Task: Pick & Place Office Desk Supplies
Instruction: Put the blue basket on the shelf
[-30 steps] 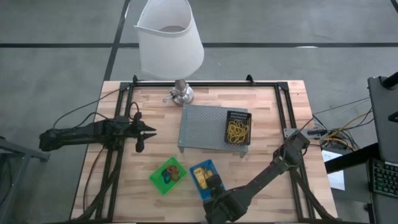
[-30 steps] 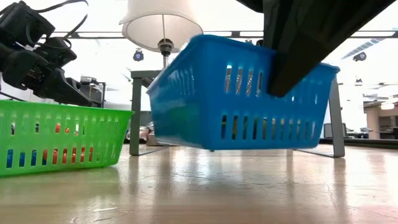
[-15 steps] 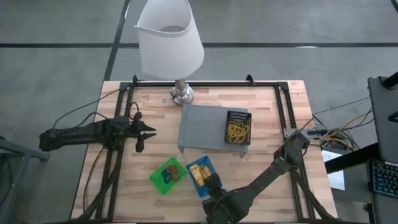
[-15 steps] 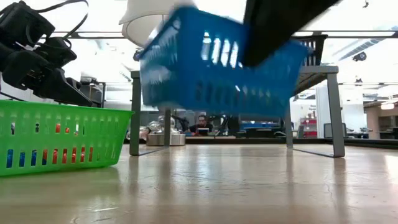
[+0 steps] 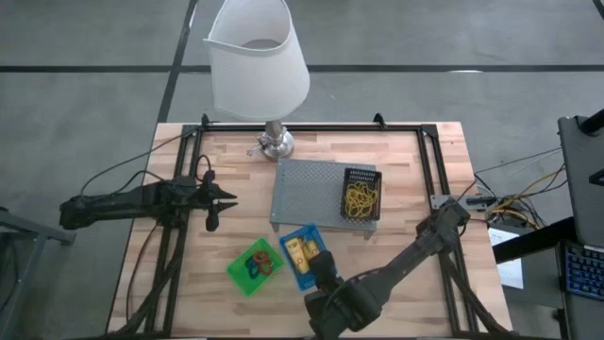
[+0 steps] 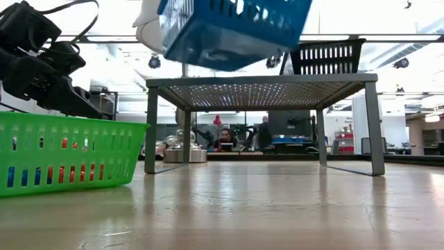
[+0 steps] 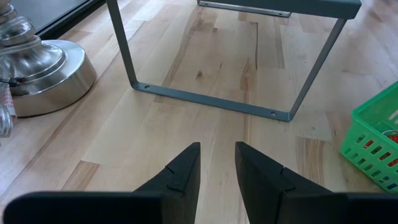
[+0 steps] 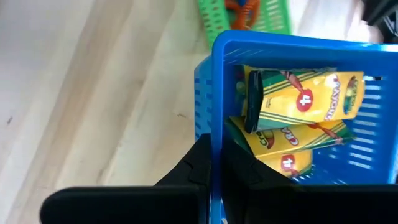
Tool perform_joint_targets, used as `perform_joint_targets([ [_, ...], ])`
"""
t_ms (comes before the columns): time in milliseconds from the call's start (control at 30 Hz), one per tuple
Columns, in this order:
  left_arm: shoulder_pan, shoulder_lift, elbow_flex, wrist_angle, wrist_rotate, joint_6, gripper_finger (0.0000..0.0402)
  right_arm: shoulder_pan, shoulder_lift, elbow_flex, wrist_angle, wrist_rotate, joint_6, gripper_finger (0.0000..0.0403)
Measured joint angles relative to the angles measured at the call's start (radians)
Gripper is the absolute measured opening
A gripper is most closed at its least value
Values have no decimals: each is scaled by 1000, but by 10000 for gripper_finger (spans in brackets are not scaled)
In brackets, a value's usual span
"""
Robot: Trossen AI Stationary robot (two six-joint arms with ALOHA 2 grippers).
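Observation:
The blue bin (image 5: 302,253) with yellow crayon packs (image 8: 298,99) hangs above the table between the green bin (image 5: 255,266) and the grey mesh tray (image 5: 307,194). My right gripper (image 5: 320,271) is shut on the blue bin. In the low view the blue bin (image 6: 232,28) hangs high, above the tray top. A black bin (image 5: 361,194) with yellow rubber bands stands on the tray's right end. The green bin rests on the table by its bottom. My left gripper (image 5: 219,200) waits at the table's left, open, with nothing between its fingers (image 7: 186,171). My right gripper pinches a wall of the blue bin at its rim (image 8: 216,127), at the bin's near end, with one finger inside the bin and one outside. The fingers (image 8: 198,163) come slanting down from the table's near side. The bin is lifted clear of the table and tilted.
A lamp with a white shade (image 5: 257,59) stands on its metal base (image 5: 274,144) at the table's far edge, beside the tray. A black frame (image 5: 429,161) runs along the table's sides. Bare wood lies near the front right.
My right gripper has risen with the blue bin and gone a little toward the far edge and the tray. The bin, low over the table a second ago, now hangs higher than the tray top, still tilted.

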Motion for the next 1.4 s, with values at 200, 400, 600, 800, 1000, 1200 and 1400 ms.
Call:
perform_joint_targets([
  [200,0,0,0,0,0,0,106,-52,-32,26,-55,-8,2,12],
  [400,0,0,0,0,0,0,106,-114,-84,26,-62,-5,-36,13],
  [600,0,0,0,0,0,0,106,-188,-143,30,-89,-4,-86,13],
  [800,0,0,0,0,0,0,106,-269,-160,30,-141,-6,-1,13],
  [1000,0,0,0,0,0,0,106,-325,-161,30,-149,-91,-23,13],
  [1200,0,0,0,0,0,0,106,-368,-161,30,-148,-160,34,13],
  [1400,0,0,0,0,0,0,106,-399,-161,30,-173,-164,31,13],
])
